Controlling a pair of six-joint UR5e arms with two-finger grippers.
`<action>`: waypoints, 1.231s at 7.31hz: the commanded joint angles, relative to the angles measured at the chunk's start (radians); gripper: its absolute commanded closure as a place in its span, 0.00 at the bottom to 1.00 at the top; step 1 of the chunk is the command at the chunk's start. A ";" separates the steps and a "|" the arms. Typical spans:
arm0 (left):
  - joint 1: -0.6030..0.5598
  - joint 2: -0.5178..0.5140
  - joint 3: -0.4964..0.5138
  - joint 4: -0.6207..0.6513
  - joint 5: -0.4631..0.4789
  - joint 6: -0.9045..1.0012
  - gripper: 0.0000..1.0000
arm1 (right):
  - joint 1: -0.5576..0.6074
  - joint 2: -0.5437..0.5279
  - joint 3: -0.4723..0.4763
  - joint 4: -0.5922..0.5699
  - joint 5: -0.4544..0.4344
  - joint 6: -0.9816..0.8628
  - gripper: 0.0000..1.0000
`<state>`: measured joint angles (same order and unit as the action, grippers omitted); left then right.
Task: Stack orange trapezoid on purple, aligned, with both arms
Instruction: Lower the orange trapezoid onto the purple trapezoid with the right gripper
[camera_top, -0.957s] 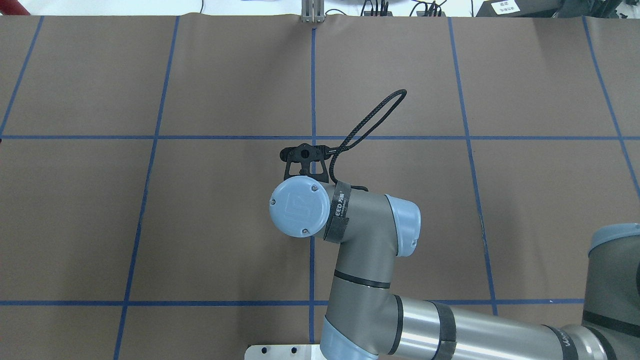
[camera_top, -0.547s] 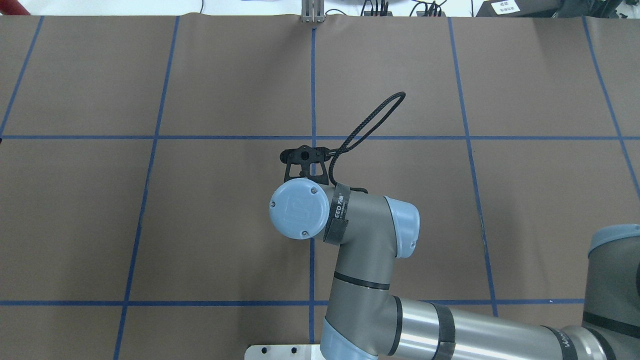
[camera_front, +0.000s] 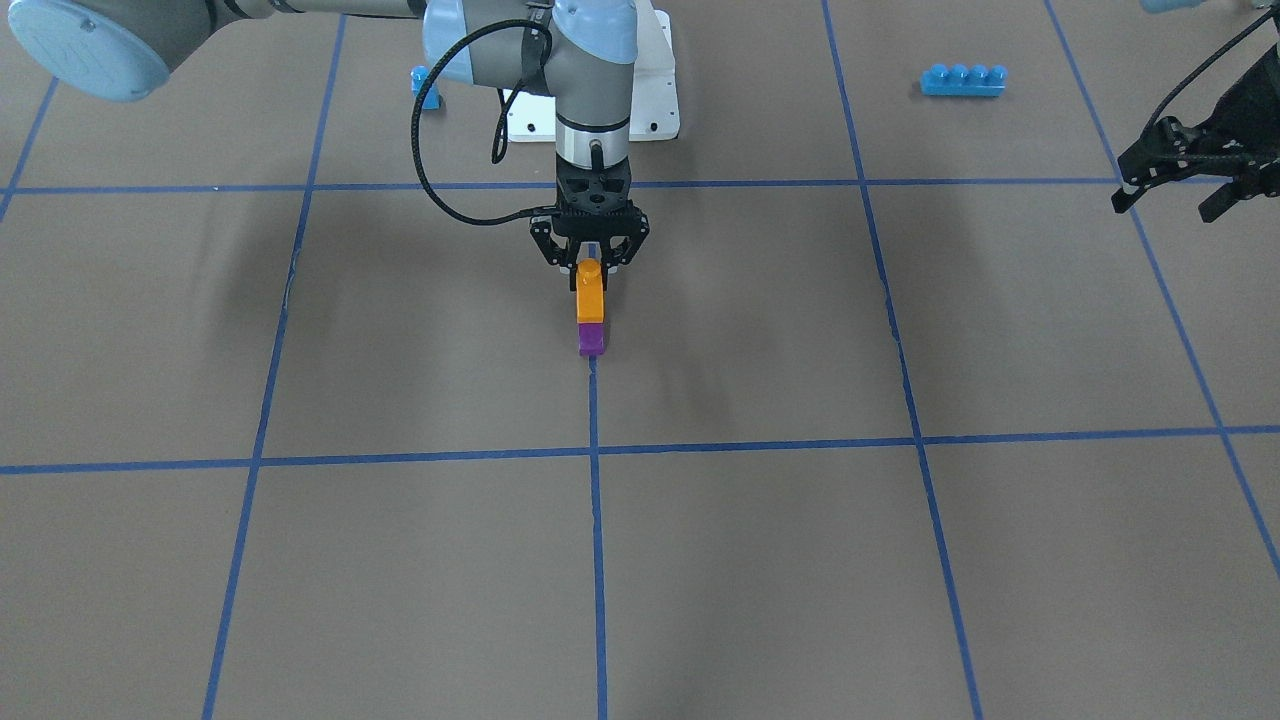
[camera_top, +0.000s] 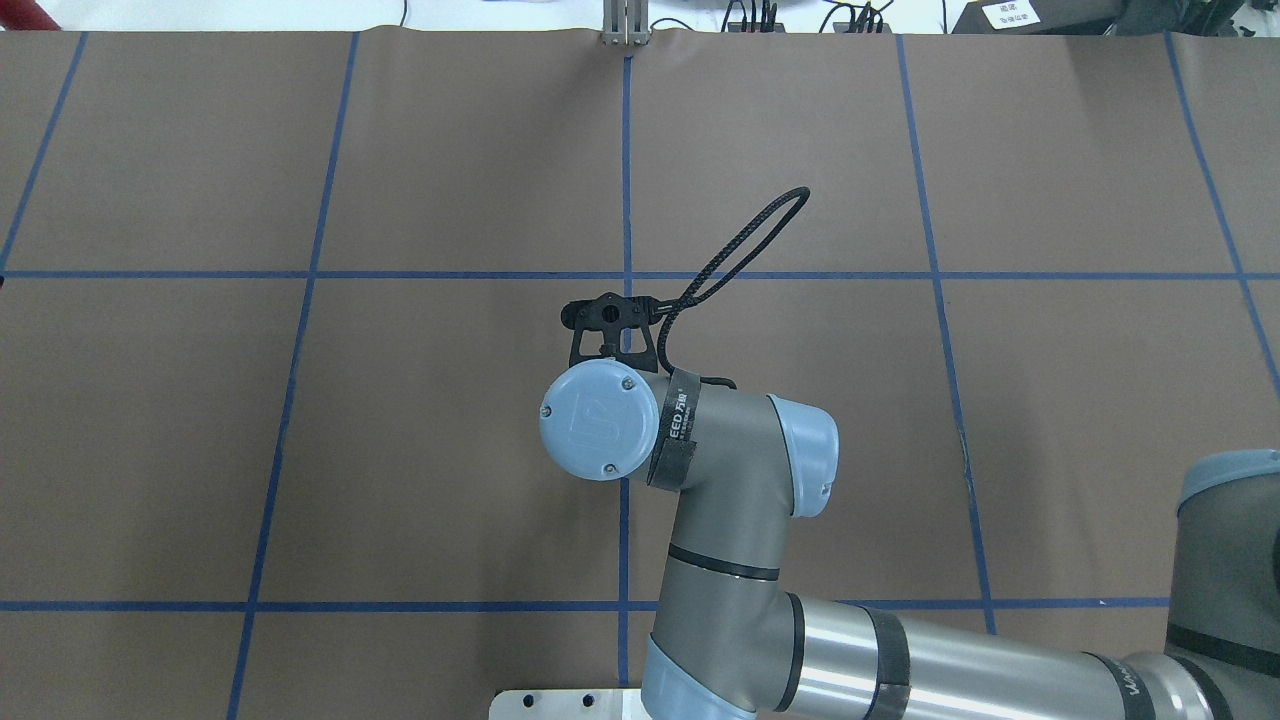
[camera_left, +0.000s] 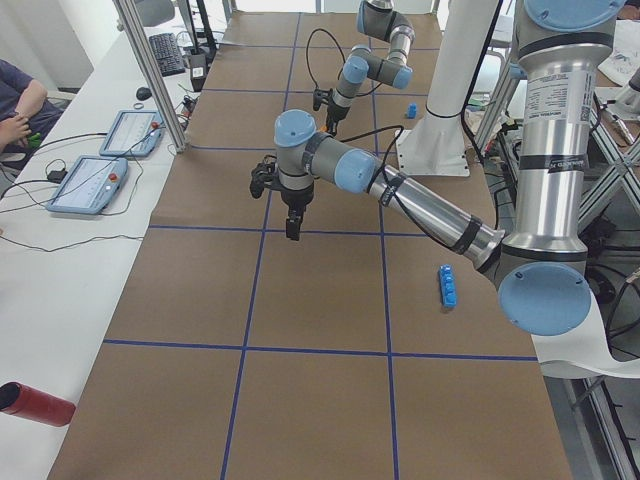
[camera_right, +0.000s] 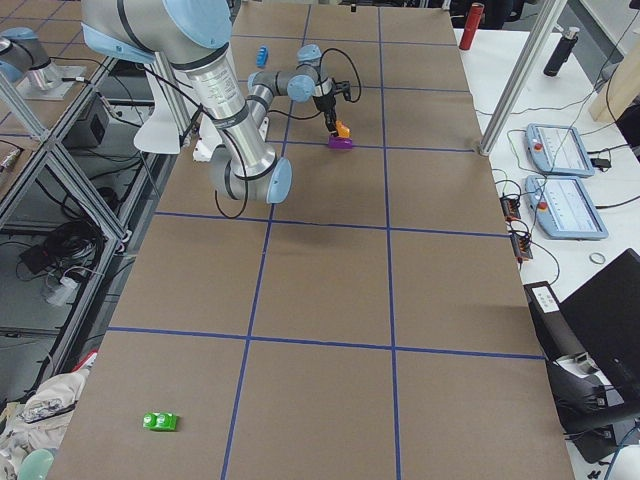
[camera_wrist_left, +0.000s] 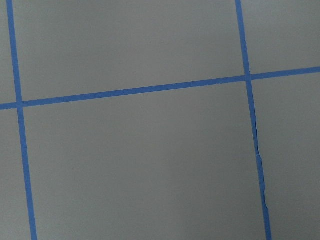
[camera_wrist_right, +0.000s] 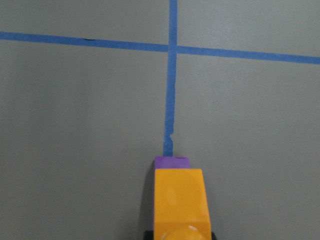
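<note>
The orange trapezoid (camera_front: 591, 298) sits on the purple block (camera_front: 592, 341) on a blue tape line near the table's middle, edges roughly flush in the right wrist view. There the orange block (camera_wrist_right: 180, 200) hides all but a strip of the purple block (camera_wrist_right: 171, 162). My right gripper (camera_front: 591, 280) points down at a slight tilt, shut on the orange trapezoid's upper part. My left gripper (camera_front: 1165, 205) hangs open and empty far off to the side, above bare mat. In the overhead view my right arm (camera_top: 700, 470) hides both blocks.
A long blue four-stud brick (camera_front: 962, 80) lies near the robot base on the left arm's side. A small blue one-stud block (camera_front: 427, 88) lies on the right arm's side. A green piece (camera_right: 160, 421) lies at the far right end of the table.
My right wrist has shifted very slightly toward the robot's base. Nothing else has visibly changed.
</note>
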<state>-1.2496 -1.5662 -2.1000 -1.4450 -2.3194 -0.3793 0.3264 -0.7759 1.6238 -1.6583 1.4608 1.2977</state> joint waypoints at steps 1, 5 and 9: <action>0.001 0.000 0.002 0.000 0.000 -0.001 0.00 | 0.014 0.004 0.013 0.002 -0.002 0.000 1.00; 0.002 -0.002 0.014 -0.002 0.000 0.000 0.00 | -0.016 -0.002 0.084 0.002 -0.112 0.101 1.00; 0.003 -0.002 0.020 -0.003 0.000 0.003 0.00 | -0.046 -0.040 0.082 0.002 -0.175 0.091 1.00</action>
<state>-1.2472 -1.5677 -2.0805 -1.4480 -2.3194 -0.3771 0.2837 -0.8113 1.7067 -1.6567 1.2938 1.3929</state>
